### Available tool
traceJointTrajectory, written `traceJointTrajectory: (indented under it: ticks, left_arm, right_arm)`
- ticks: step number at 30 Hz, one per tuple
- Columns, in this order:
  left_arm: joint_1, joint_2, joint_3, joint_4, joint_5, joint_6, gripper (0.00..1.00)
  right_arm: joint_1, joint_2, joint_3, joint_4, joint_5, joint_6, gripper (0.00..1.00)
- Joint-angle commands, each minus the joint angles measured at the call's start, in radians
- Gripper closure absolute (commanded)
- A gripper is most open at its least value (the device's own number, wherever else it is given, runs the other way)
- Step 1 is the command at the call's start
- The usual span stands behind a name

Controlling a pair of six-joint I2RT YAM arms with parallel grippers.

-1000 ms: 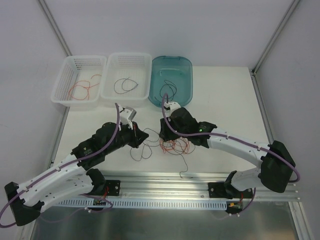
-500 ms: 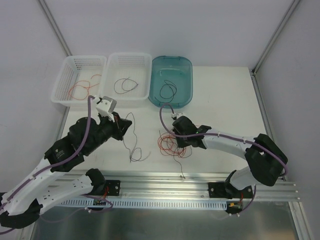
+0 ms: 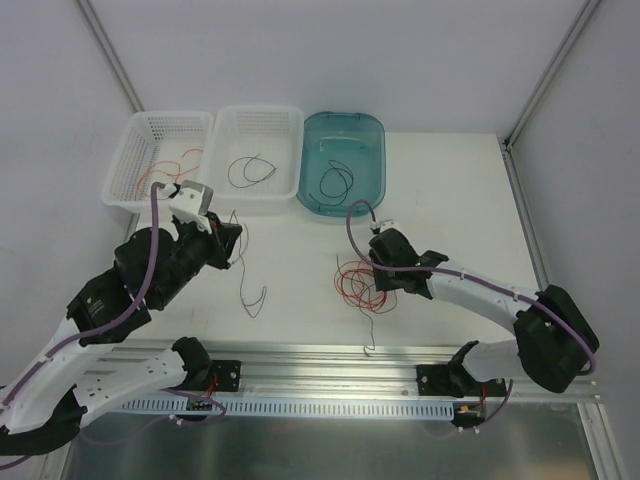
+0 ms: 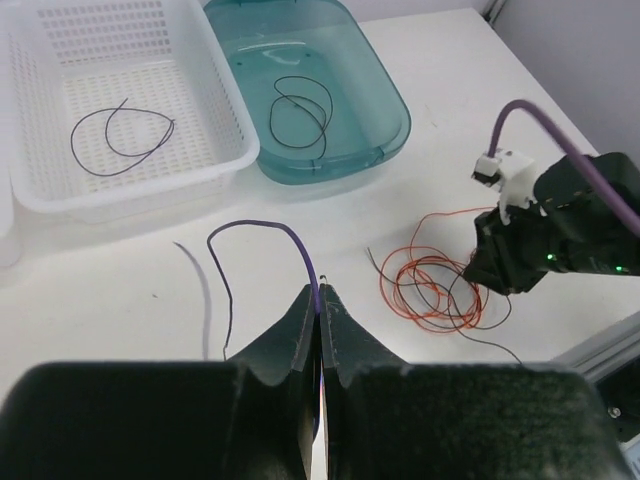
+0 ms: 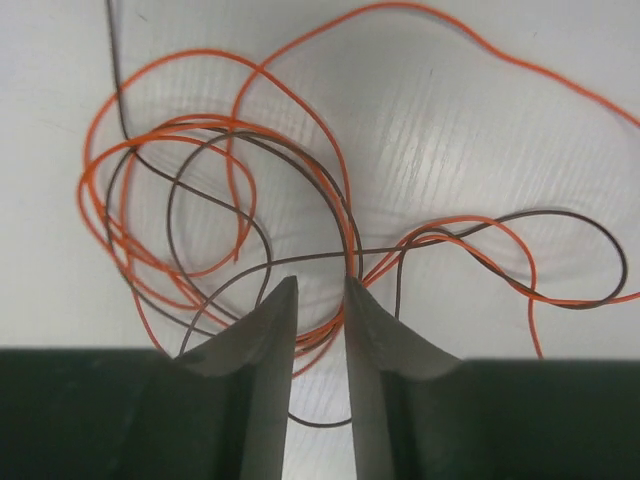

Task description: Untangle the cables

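On table (image 3: pixel 450 200), 1 red-black tangle (image 4: pixel 432 292); L pincer (image 4: pixel 320 300) pinching 1 black cable (image 4: pixel 255 222), R pincer (image 5: pixel 320 290) slightly spread.

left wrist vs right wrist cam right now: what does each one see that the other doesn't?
Left wrist only: left fingers shut on a dark cable, the white basket, the teal tub, the right arm. Right wrist only: right fingers slightly apart, close over crossing strands. Both: the red-orange and black tangle.

Bright even light, soft shadows
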Motion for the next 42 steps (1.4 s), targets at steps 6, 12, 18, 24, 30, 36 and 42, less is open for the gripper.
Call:
traceJointTrajectory:
  ticks: [6, 12, 18, 24, 30, 36, 42]
  left_arm:
    - [0.002, 0.213, 0.011, -0.013, -0.014, 0.022, 1.00]
    - [0.035, 0.340, -0.071, -0.003, 0.007, -0.030, 1.00]
    - [0.035, 0.423, -0.144, 0.001, 0.098, -0.086, 1.00]
    - [0.035, 0.455, -0.278, 0.010, 0.174, -0.158, 0.98]
    - [0.035, 0.547, -0.376, 0.097, 0.185, -0.179, 0.99]
    - [0.030, 0.685, -0.379, 0.157, 0.231, -0.176, 0.98]
    - [0.027, 0.768, -0.371, 0.159, 0.244, -0.221, 0.94]
  right_arm:
    - [0.016, -0.265, -0.011, 0.001, -0.026, -0.063, 0.51]
    - [0.036, -0.381, -0.023, -0.015, -0.029, -0.074, 0.49]
    - [0.038, -0.437, -0.054, -0.001, -0.043, -0.070, 0.39]
    - [0.043, -0.428, -0.073, 0.020, -0.073, -0.071, 0.36]
    - [0.044, -0.402, -0.076, 0.043, -0.101, -0.059, 0.36]
    - [0.046, -0.394, -0.079, 0.040, -0.101, -0.053, 0.36]
    - [0.046, -0.393, -0.083, 0.034, -0.099, -0.048, 0.36]
